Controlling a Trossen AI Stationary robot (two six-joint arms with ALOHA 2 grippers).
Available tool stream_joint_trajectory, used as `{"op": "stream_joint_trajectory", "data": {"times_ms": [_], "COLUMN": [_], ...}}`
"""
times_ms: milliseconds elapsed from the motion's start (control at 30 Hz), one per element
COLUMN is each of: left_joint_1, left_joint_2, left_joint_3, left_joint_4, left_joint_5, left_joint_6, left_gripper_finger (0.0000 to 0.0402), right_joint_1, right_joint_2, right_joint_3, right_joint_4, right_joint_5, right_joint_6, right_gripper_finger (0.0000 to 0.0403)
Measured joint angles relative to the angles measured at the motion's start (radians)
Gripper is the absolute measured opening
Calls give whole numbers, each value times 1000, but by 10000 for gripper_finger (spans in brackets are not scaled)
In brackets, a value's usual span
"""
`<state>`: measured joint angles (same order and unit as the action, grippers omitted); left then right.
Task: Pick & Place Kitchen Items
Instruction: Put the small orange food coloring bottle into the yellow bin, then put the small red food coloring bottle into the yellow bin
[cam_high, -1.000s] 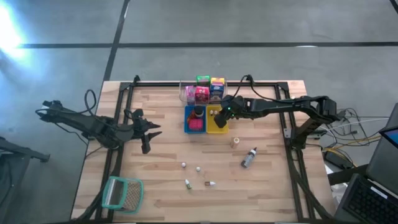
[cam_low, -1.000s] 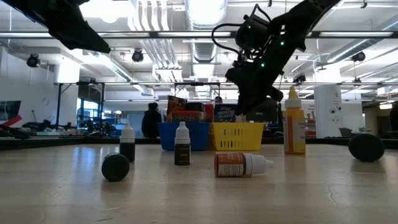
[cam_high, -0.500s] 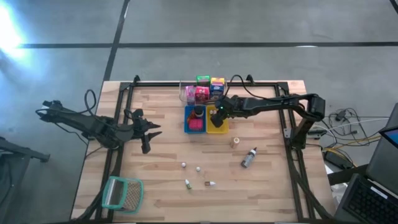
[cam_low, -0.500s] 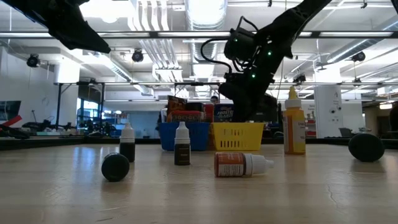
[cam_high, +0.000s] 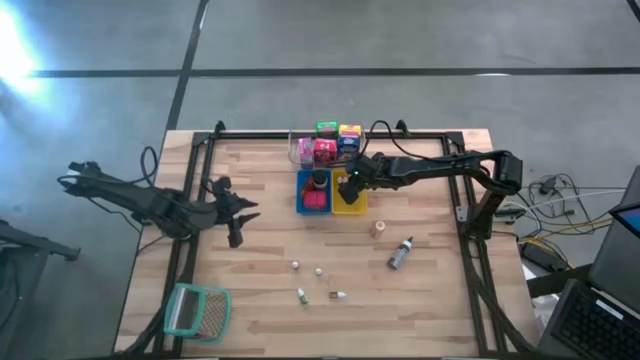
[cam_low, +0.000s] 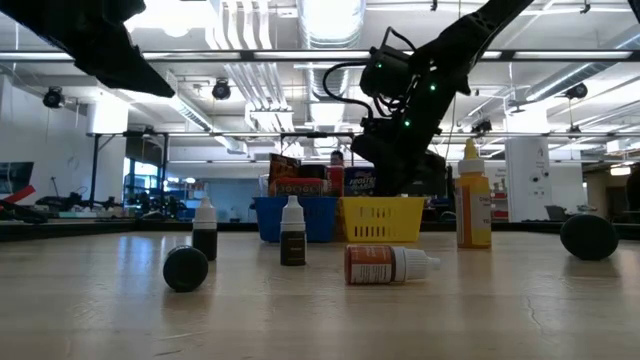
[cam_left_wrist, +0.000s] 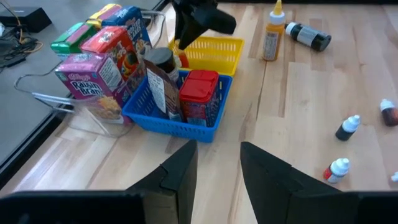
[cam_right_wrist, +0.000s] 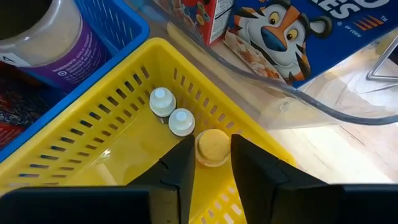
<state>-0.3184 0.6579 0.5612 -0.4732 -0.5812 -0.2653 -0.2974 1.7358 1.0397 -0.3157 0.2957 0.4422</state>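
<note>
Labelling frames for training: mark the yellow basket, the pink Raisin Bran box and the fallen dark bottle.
yellow basket (cam_right_wrist: 81, 134), right wrist view, slotted wall.
pink Raisin Bran box (cam_left_wrist: 93, 87), left wrist view, front face.
fallen dark bottle (cam_left_wrist: 309, 35), left wrist view, body.

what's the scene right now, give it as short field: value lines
right gripper: over the yellow basket, fingers apart, a yellow-capped item between them
in yellow basket: two white-capped bottles
blue basket: red container, dark-lidded jar
left gripper: open, holding nothing, away from the baskets
loose on table: small bottles
</note>
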Motion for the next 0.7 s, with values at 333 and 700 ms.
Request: {"op": "stream_joint_trajectory", "data": {"times_ms": [333, 700], "left_joint_1": [0, 0], "left_joint_2": [0, 1], "left_joint_3": [-54, -109], "left_joint_4": [1, 28], "left_joint_5": [0, 19], "left_joint_6": [0, -36], "left_gripper_finger": [129, 129], "right_joint_1": [0, 21], "right_joint_2": [-8, -45], "right_joint_3": [25, 153], "right_joint_4": [6, -112], "right_joint_5": [5, 22], "right_joint_6": [-17, -79], "right_gripper_finger": [155, 166]}}
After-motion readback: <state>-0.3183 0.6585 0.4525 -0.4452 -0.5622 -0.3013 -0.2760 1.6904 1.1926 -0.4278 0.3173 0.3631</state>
